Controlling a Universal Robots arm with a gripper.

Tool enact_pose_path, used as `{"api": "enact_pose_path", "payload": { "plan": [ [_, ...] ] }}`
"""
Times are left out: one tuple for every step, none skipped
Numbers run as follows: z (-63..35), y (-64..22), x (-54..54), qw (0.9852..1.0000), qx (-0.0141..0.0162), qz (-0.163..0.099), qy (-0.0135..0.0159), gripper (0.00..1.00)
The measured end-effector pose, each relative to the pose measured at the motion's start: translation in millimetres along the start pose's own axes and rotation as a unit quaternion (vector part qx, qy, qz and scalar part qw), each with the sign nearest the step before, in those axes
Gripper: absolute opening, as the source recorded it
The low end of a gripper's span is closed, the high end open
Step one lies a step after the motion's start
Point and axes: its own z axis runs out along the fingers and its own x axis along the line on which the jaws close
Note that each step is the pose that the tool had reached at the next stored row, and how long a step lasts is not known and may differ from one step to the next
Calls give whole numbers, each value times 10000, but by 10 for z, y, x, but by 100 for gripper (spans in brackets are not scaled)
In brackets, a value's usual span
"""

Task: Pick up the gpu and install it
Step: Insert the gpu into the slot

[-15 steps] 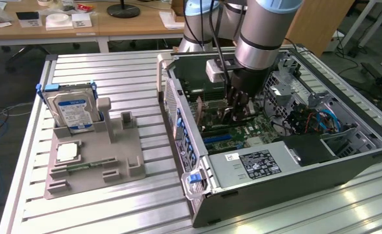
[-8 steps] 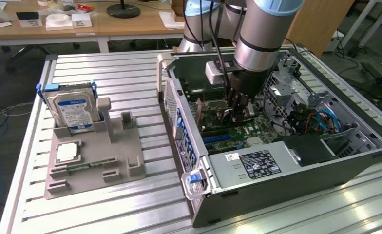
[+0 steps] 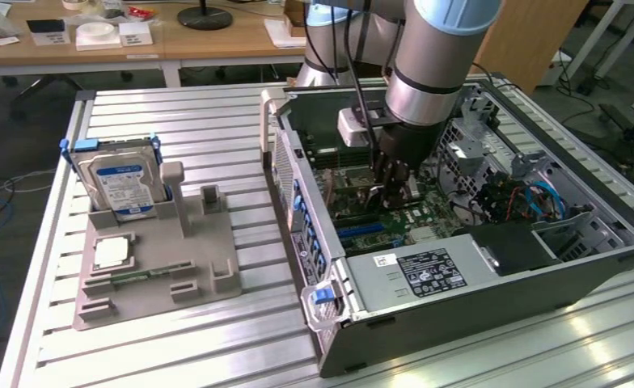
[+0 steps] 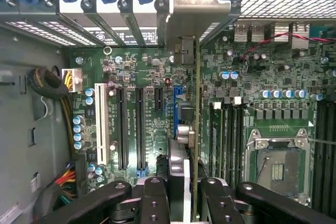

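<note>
The gripper (image 4: 184, 190) reaches down inside the open computer case (image 3: 490, 307) on the table (image 3: 188, 356), its jaws drawn in to a narrow gap and clamped on the top edge of the gpu (image 4: 197, 103). The card stands upright and edge-on over the motherboard (image 4: 136, 77), just beside the blue slot (image 4: 172, 108) and between the long black slots and the memory sockets, with its metal bracket against the case's rear wall. Its lower edge seems to be down at the board, though whether it sits in a slot cannot be told.
</note>
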Motion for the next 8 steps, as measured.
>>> {"api": "enact_pose_path", "payload": {
  "plan": [
    [13, 4, 1, 10000, 0, 1, 1, 28],
    [26, 10, 2, 10000, 0, 0, 2, 28],
    [43, 16, 3, 10000, -1, 0, 1, 28],
    [58, 27, 4, 10000, -1, 0, 0, 28],
    [69, 34, 5, 10000, -1, 0, -1, 28],
    [80, 35, 5, 10000, -1, 0, -1, 28],
    [90, 35, 6, 10000, -1, -1, -1, 28],
    [98, 39, 6, 10000, 0, 0, -2, 28]
  ]
}}
